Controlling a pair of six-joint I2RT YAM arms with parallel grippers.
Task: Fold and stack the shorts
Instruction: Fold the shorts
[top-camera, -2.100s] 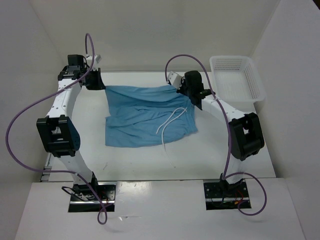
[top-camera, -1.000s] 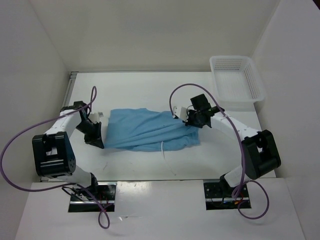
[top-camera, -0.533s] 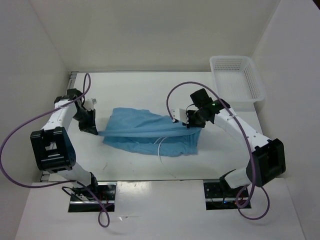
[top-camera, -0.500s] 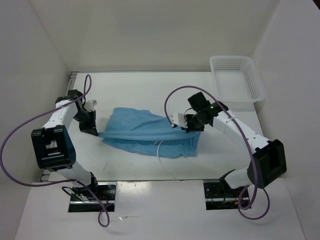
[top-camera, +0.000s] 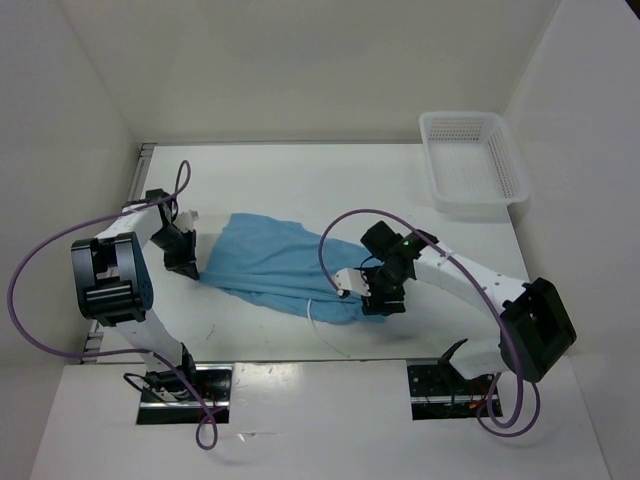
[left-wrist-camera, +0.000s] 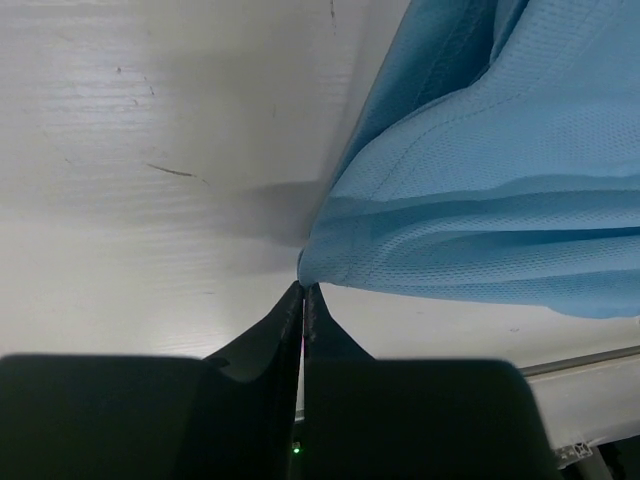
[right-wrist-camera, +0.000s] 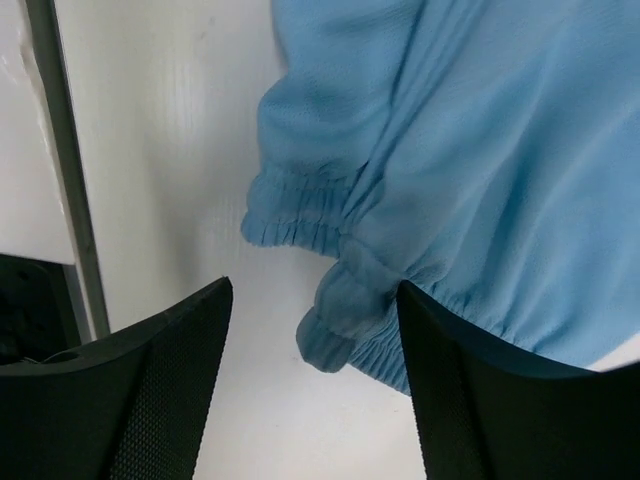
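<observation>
Seemingly anchoring the fold, the left end effector (left-wrist-camera: 303, 290) pinches a corner of the shorts (top-camera: 275, 265), lying well apart from the basket (top-camera: 515, 170), while the right end effector (right-wrist-camera: 315, 288) hovers spread over their waistband (right-wrist-camera: 330, 250).

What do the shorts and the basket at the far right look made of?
Shorts: soft light blue cloth, matte, probably a synthetic knit; the wrist views show fine pinhole mesh, limp folds and a gathered elastic waistband. Basket: white, apparently rigid plastic; its walls are a moulded grid of holes.

White table (top-camera: 300, 180) carries shorts (top-camera: 270, 265) and, seemingly, a basket (top-camera: 478, 201).
</observation>
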